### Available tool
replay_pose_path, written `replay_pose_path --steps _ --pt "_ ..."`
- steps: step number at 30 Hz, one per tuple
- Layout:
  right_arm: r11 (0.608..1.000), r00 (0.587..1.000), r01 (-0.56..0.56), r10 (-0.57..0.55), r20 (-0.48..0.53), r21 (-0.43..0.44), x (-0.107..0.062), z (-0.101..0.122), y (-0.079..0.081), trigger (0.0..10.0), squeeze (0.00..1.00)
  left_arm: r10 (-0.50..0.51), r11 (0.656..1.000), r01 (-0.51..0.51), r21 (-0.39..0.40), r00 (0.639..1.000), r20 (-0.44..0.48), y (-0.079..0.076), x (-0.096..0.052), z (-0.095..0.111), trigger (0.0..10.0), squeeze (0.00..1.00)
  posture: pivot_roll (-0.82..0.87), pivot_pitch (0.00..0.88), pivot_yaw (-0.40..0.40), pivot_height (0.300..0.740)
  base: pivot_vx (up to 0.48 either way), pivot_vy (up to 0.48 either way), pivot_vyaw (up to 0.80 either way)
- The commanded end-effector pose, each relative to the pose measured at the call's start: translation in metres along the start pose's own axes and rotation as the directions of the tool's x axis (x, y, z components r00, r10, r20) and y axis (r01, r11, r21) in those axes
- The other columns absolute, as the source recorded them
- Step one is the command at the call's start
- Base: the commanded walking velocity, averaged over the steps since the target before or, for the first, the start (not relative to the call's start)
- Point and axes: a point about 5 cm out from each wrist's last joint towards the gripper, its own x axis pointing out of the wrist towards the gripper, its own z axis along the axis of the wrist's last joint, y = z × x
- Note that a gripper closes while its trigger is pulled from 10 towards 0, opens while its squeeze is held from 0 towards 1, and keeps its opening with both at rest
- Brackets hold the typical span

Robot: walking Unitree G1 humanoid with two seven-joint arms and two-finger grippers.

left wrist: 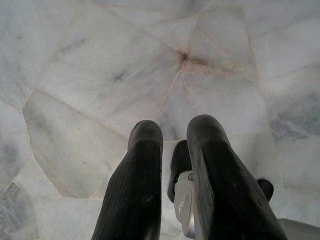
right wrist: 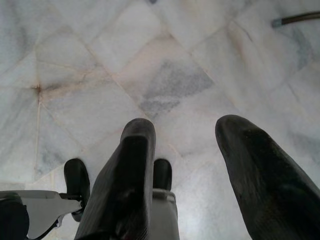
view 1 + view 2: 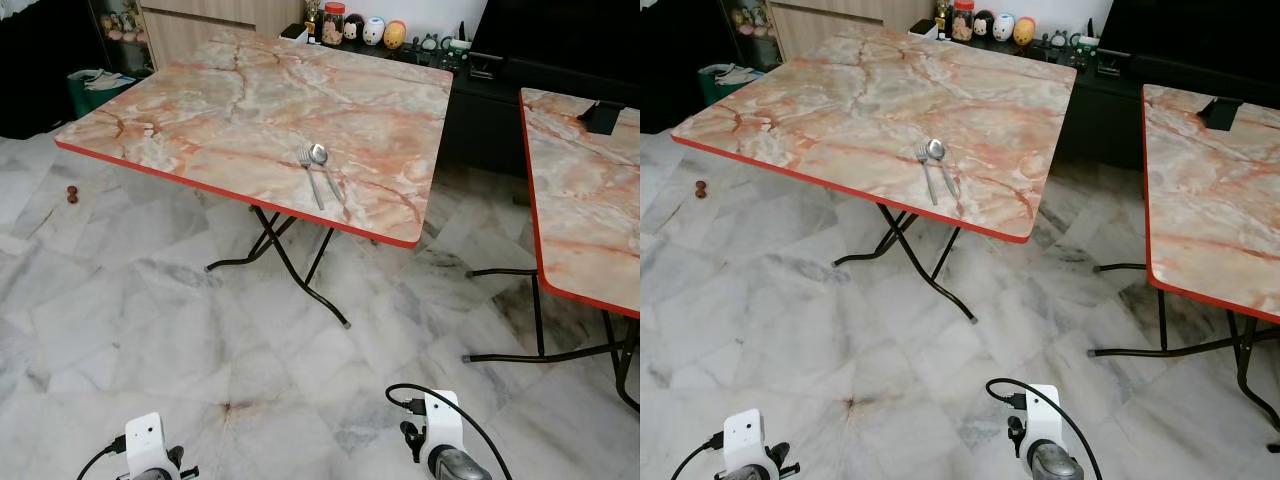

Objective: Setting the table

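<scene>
fork [image 3: 310, 175] (handle toward table edge)

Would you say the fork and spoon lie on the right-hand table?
No, the fork and spoon lie together on the nearer left table.

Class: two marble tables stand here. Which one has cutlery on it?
The left table: a fork and spoon lie near its front edge. The right table has none.

A silver fork [image 3: 310, 176] and a silver spoon [image 3: 324, 167] lie flat, side by side and touching, on the marble-patterned tabletop [image 3: 200, 110]. Their heads point toward 12 o'clock, handles splaying toward the red near edge at 6 o'clock.
</scene>
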Motion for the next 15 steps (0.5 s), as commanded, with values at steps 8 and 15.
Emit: replay_pose_path --steps 8,15 --pt "1.000 1.000 0.000 0.000 -0.002 0.005 0.0000 0.0001 -0.0005 10.0 0.00 0.014 1.000 -0.014 0.009 0.999 -0.029 0.0017 -0.0013 -0.0082 10.0 0.00 0.05 0.027 -0.072 0.740 0.000 0.440 0.00" --pt "1.000 1.000 -0.002 0.002 -0.003 0.006 0.0000 -0.0003 -0.0002 10.0 0.00 0.019 0.999 -0.018 0.037 0.999 -0.039 0.0044 -0.0022 -0.0118 10.0 0.00 0.05 0.024 -0.070 0.740 0.000 0.179 0.00"
